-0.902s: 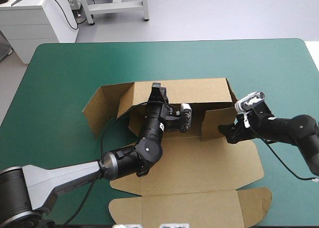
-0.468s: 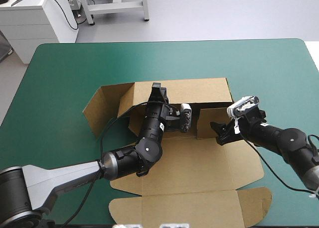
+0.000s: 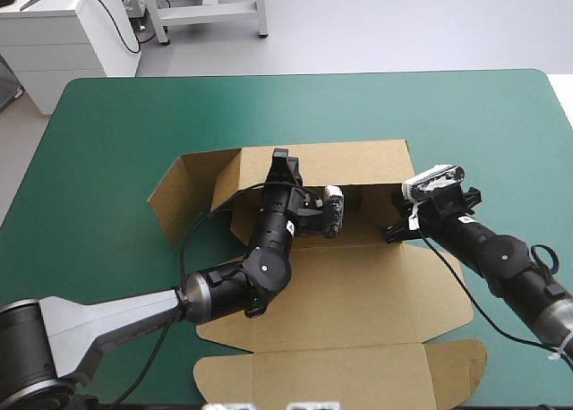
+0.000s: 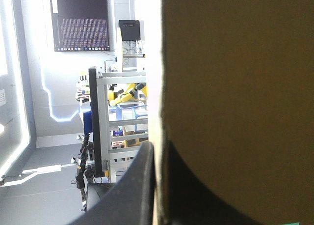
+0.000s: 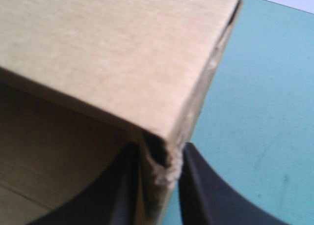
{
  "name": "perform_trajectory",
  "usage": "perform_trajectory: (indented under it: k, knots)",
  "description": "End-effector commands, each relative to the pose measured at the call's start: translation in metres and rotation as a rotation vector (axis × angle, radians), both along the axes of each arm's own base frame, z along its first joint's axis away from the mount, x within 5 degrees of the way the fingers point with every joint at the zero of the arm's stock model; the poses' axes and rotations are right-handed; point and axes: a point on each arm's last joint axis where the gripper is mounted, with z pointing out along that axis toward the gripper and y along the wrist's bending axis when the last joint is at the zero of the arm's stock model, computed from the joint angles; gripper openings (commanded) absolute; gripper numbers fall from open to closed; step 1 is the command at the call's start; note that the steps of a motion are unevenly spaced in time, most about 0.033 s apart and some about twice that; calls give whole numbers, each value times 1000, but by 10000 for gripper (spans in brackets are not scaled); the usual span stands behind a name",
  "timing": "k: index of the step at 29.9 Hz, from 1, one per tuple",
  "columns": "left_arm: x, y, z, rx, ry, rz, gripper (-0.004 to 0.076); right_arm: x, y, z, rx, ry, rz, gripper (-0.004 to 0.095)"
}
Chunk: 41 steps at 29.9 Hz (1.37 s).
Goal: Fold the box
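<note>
While upright, box (image 5: 98, 48) in right tool (image 5: 158, 160)

**Cut-sheet brown cardboard box** (image 3: 358, 285), centre of the frame: plain uniform brown, darker in shadow behind its raised walls.
**Table cover** (image 3: 107, 141) around it: solid teal-green.
**Left gripper** (image 3: 285, 164) and **right gripper** (image 3: 394, 231): black curved-fin fingers.
**Left arm** (image 3: 107, 316): black, with a grey segment at lower left.
</note>
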Motion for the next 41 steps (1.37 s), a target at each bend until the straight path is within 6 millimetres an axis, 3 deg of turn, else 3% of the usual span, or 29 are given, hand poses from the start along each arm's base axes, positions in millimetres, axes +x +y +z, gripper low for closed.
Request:
perform_trajectory:
  k: [1, 8, 11, 14, 17, 20, 25, 34, 41]
  knots:
    - [-5, 2, 24, -44, -66, -28, -8, -2, 3, 13, 7, -42, 31, -7]
    - [-4, 3, 24, -108, -55, -4, -7, -3, 4, 13, -1, -37, 56, -21]
    - [-3, 3, 25, -111, -61, 0, 39, -3, 4, 13, -16, -44, 62, -21]
    - [-1, 4, 24, -75, -66, -13, 202, -3, 4, 13, -18, -46, 61, -21]
    - [-2, 3, 24, -81, -57, -26, 430, 1, 1, 12, -25, -55, 20, -20]
    - [-2, 2, 24, -86, -56, -27, 545, 7, -1, 9, -20, -49, -26, -19]
    - [-10, 0, 26, -85, -83, -8, 521, 22, -3, -1, -44, -31, -96, -19]
    - [-44, -16, 24, -117, -51, -14, 511, 60, 4, 13, -40, -72, -142, -20]
    - [-68, -24, 18, -92, 15, -14, 510, 75, 9, 8, -44, -53, -136, -19]
